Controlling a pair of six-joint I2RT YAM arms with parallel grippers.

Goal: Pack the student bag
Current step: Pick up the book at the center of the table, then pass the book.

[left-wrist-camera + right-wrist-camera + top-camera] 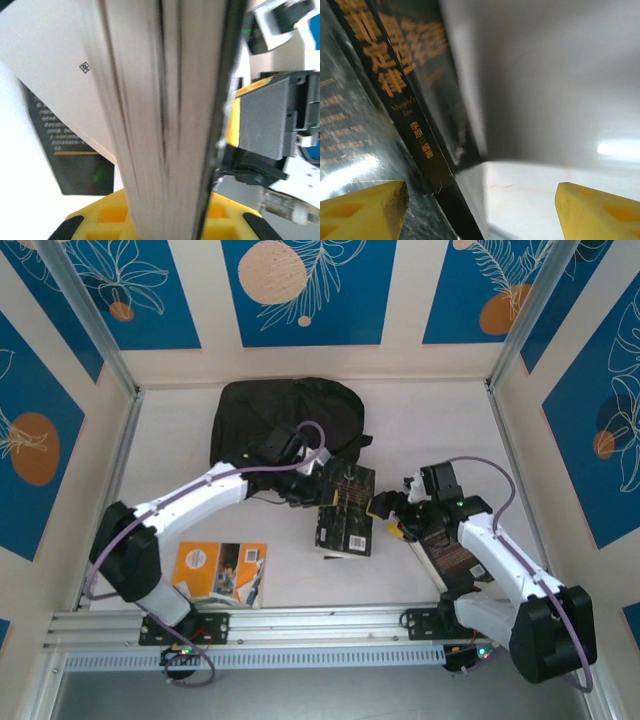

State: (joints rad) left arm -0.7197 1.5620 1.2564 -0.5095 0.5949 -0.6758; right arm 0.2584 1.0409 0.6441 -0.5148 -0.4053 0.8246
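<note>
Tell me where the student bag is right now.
In the top view the student bag lies at the far side of the table, left of centre, just beyond the left gripper and the dark book it holds.

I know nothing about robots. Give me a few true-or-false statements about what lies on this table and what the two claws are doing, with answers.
1. The large black fabric backpack lies at the far side of the white table. True.
2. The left gripper is clamped on the dark book with gold print. True.
3. The right gripper is shut tight. False: its yellow fingers stand wide apart, beside that book.
4. The flat orange booklet is inside the backpack. False: it lies on the table, near left.
5. The dark book is packed already. False: it is outside, in front of the backpack.
</note>
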